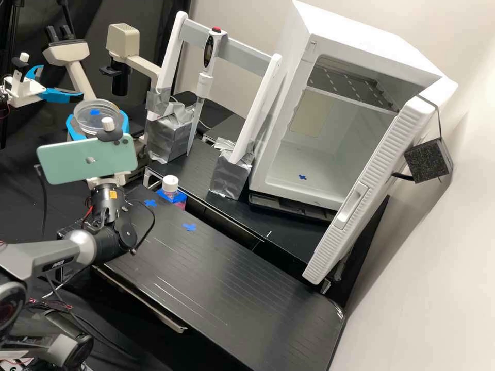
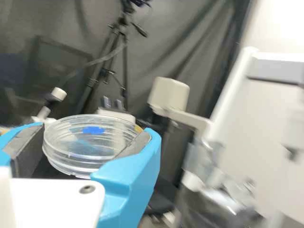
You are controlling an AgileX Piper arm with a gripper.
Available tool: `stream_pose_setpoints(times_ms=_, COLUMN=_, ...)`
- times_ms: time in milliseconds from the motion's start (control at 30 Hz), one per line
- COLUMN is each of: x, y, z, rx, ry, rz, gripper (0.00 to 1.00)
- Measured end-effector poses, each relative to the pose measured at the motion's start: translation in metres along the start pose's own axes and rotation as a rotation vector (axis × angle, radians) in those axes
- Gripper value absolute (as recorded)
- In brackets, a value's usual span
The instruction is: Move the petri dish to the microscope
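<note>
In the high view my gripper (image 1: pixel 98 122) is shut on the clear petri dish (image 1: pixel 96 114), its blue fingers on either side of the dish, held above the bench. The wrist view has the gripper (image 2: pixel 88 147) with dark pads pressed to the sides of the petri dish (image 2: pixel 90 142), which bears a blue mark on its lid. In the high view the microscope's (image 1: pixel 122 40) cream head and eyepieces stand behind the dish; its stage is hidden. The microscope (image 2: pixel 168 95) also stands beyond the dish in the wrist view.
A second arm's gripper (image 1: pixel 62 95) is close by at the left. Right of the microscope stand a foil-wrapped rack (image 1: pixel 169 135) with a pipette (image 1: pixel 204 85) and an open white incubator (image 1: pixel 309 165). A capped bottle (image 1: pixel 170 186) stands beside the black platform (image 1: pixel 221 278).
</note>
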Motion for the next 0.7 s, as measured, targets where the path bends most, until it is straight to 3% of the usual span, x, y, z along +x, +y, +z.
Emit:
stream_pose_setpoints(times_ms=167, x=0.036, y=-0.002, z=-0.008, rx=0.017, ry=0.007, rz=-0.015, gripper=0.0)
stream_pose_setpoints(times_ms=433, x=0.091, y=-0.014, z=0.004, rx=0.023, ry=-0.094, rz=-0.078, gripper=0.0)
stream_pose_setpoints(times_ms=700, x=0.148, y=-0.022, z=0.031, rx=0.056, ry=-0.232, rz=-0.116, gripper=0.0)
